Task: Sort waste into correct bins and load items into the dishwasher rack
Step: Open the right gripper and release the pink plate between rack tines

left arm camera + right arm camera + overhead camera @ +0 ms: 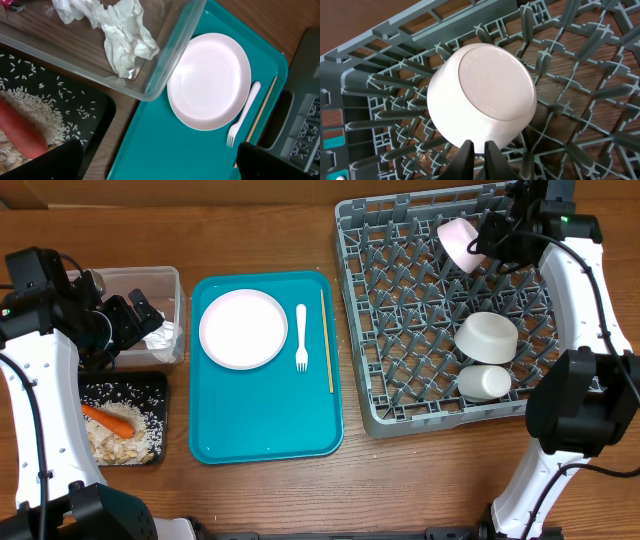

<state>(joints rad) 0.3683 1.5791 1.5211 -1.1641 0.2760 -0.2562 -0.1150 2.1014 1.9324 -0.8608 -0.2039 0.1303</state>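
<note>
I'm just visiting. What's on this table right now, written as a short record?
rack: white bowl, white cup inside
right gripper: shut, empty, by pink bowl, tilted over rack pegs
left gripper: open, empty, by clear tub
teal tray: plate, fork, chopstick
clear tub: crumpled tissues
black tray: carrot, rice
</note>
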